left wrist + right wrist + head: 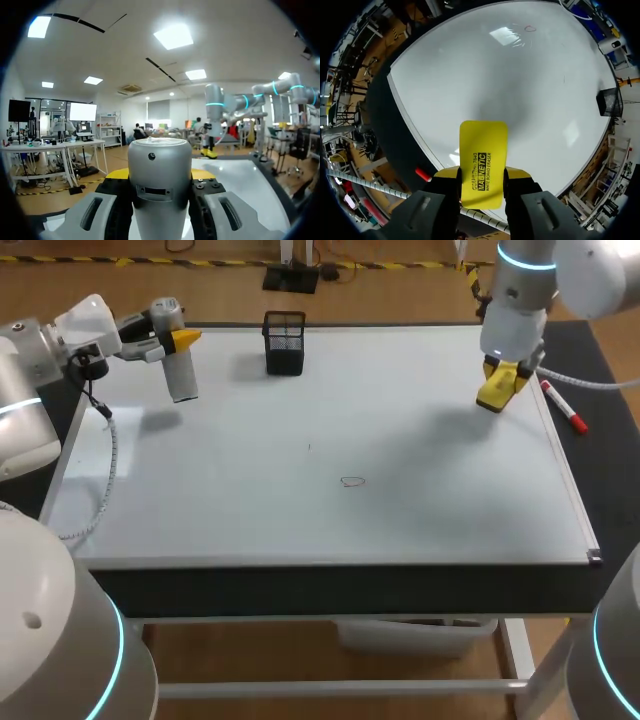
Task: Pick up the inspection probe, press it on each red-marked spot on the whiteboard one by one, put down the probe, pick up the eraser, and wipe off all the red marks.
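Yellow eraser [483, 150] is clamped between the right gripper [481, 176] fingers, jaws narrow on its two sides, hanging just over the whiteboard [400, 410] near its far right corner. One red mark [352, 481], a small outline, is left around the middle of the board, nearer the front edge and well apart from the eraser. Silver probe [182, 378] is not yet put down: the left gripper [178, 340] is closed on it, above the far left corner. Step looks like the wipe stage. Next move likely needs the eraser carried across to the mark, lowered flat, and swept over it. Black mesh holder [285, 342] stands at the far edge; a red marker [563, 405] lies just off the right edge.
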Robot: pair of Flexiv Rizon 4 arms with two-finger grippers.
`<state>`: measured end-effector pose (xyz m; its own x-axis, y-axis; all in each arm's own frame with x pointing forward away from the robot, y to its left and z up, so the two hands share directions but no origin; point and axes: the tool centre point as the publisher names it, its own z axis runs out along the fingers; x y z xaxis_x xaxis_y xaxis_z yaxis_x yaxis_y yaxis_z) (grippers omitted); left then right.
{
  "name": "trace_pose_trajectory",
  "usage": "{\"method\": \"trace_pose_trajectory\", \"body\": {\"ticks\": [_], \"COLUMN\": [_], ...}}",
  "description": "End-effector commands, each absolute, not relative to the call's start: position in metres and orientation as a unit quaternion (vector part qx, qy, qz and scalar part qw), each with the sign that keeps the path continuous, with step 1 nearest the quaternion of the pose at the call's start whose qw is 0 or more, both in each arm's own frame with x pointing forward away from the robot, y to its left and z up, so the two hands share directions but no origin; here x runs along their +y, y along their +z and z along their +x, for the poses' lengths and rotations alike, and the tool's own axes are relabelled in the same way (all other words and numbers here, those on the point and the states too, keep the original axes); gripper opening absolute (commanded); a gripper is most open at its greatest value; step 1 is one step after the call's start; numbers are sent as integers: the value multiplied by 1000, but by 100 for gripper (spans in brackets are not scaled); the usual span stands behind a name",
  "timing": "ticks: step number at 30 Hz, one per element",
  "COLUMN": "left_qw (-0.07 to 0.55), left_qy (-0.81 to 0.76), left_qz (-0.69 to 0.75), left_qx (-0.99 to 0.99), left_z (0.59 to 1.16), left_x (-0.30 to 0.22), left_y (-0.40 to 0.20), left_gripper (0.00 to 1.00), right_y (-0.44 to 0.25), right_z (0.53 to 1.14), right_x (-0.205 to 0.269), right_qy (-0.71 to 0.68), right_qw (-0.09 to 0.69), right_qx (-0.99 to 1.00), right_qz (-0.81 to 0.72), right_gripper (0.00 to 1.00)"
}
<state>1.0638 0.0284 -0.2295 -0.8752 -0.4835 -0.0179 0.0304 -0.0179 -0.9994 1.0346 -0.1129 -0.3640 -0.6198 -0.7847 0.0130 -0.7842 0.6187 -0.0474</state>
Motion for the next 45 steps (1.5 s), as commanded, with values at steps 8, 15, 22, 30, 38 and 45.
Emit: {"method": "trace_pose_trajectory", "body": {"ticks": [8, 15, 22, 30, 38, 45], "left_qw": [187, 187, 187, 180, 152, 112], "left_qy": [-693, -693, -693, -697, -701, -712], "left_qz": [-168, -168, -168, -144, -110, -83], "left_qx": [675, 675, 675, 679, 688, 688], "left_z": [1064, 1064, 1064, 1049, 1020, 984], "left_x": [28, 28, 28, 18, -8, -39], "left_y": [-229, -229, -229, -225, -224, -225], "left_gripper": [0, 0, 0, 0, 0, 0], "right_y": [-363, -363, -363, -363, -363, -363], "right_z": [1036, 1036, 1036, 1036, 1036, 1036], "right_x": [-114, -114, -114, -114, -114, -114], "right_qy": [-24, -24, -24, -24, -24, -24], "right_qw": [2, 2, 2, 2, 2, 2], "right_qx": [900, 900, 900, 900, 900, 900], "right_qz": [-436, -436, -436, -436, -436, -436], "right_gripper": [0, 0, 0, 0, 0, 0]}}
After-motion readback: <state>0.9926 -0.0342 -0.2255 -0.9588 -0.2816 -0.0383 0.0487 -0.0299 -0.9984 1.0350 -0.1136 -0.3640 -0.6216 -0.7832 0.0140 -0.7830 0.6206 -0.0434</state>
